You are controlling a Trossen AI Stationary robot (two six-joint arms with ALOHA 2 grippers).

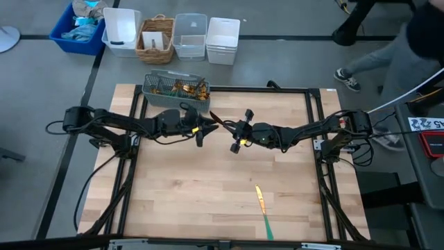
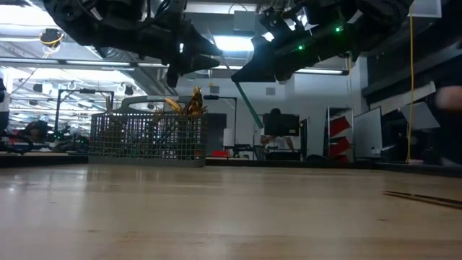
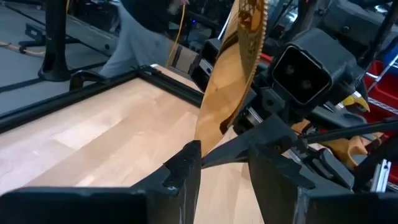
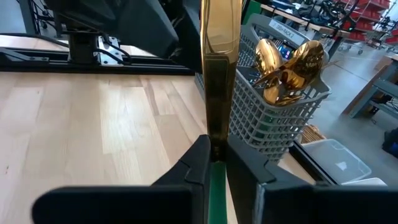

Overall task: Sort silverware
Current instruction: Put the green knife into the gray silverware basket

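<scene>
Mid-handoff above the table, just front of the caddy (image 1: pixel 175 89): your right gripper (image 4: pixel 216 163) pinched a knife (image 4: pixel 219 68) at the handle, blade between the left gripper (image 3: pixel 224 163)'s spread jaws. Next, you'd likely need the left to close before the right released.

I see a pale wooden bench (image 1: pixel 180 201); a grey wire basket (image 1: pixel 158 87) of cutlery sits at its far edge, one knife (image 1: pixel 263 210) lying near the front.

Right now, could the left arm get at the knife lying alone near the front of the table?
Probably yes: the knife lies alone on bare wood, and the left tool is open, though right beside the utensil held by the right tool.
</scene>
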